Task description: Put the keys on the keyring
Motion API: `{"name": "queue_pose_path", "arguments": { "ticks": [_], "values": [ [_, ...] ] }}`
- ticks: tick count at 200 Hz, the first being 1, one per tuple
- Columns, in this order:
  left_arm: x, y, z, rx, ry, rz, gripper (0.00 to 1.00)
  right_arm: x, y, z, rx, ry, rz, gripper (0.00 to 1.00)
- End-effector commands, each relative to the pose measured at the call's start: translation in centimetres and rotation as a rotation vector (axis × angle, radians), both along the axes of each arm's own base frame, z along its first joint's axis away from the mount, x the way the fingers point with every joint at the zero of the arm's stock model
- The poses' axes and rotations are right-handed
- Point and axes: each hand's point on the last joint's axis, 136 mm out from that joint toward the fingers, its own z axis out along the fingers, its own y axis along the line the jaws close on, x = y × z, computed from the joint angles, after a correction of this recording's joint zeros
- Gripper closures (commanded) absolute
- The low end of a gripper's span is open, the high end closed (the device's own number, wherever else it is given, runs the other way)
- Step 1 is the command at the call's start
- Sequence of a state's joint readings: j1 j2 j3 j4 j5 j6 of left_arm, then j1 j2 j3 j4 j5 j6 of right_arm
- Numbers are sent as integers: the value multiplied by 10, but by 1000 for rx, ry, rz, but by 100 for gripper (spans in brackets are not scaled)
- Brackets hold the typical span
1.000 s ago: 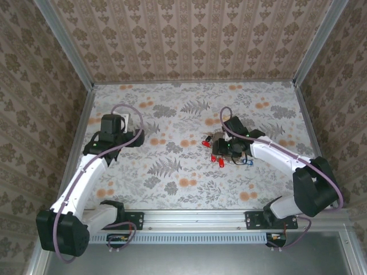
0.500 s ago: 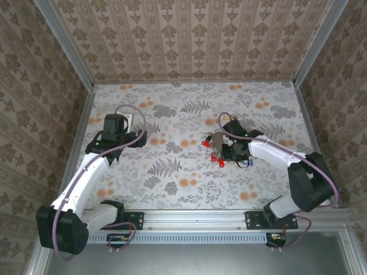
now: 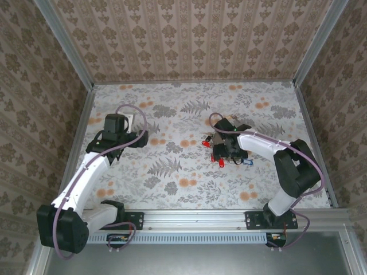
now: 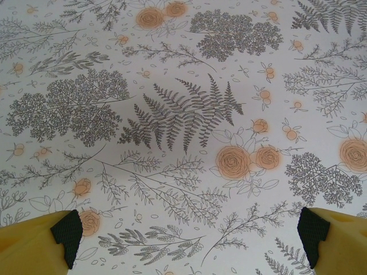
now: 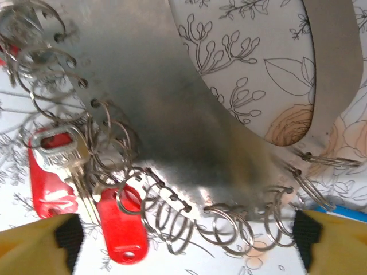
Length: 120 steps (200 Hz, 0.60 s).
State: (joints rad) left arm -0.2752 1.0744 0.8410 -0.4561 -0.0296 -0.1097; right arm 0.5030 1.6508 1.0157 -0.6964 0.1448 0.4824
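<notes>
The keyring [image 5: 172, 114] is a broad dull metal band bent into a loop, with several small wire rings hooked through holes along its edge. A silvery key and red plastic tags [image 5: 121, 223] hang from those rings. My right gripper [image 5: 186, 238] hovers right over this edge, open wide, nothing between its pads. From above, the right gripper [image 3: 221, 148] covers the keyring [image 3: 217, 137], with red tags [image 3: 221, 163] and a blue one [image 3: 248, 162] poking out. My left gripper [image 4: 189, 234] stands open over bare tablecloth, far left of the keys [image 3: 127, 121].
The floral tablecloth [image 3: 172, 172] covers the table, and patterned walls [image 3: 189, 40] close it in at the back and sides. A metal rail [image 3: 195, 217] with the arm bases runs along the near edge.
My right gripper has opened wide and its arm has swung in closer over the keyring. The left arm has barely moved.
</notes>
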Motion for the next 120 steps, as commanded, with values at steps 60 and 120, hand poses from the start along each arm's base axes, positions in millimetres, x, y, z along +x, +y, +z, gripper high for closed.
{"name": "queue_pose_path", "arguments": {
  "ticks": [60,120],
  "values": [
    [2,-6,2,-21,-10,-12,0,24,18,4,-242,-67,39,0],
    [1,-8,0,-5,-6,-20,0,-8,-46,15,-453,-76,-130,0]
  ]
}}
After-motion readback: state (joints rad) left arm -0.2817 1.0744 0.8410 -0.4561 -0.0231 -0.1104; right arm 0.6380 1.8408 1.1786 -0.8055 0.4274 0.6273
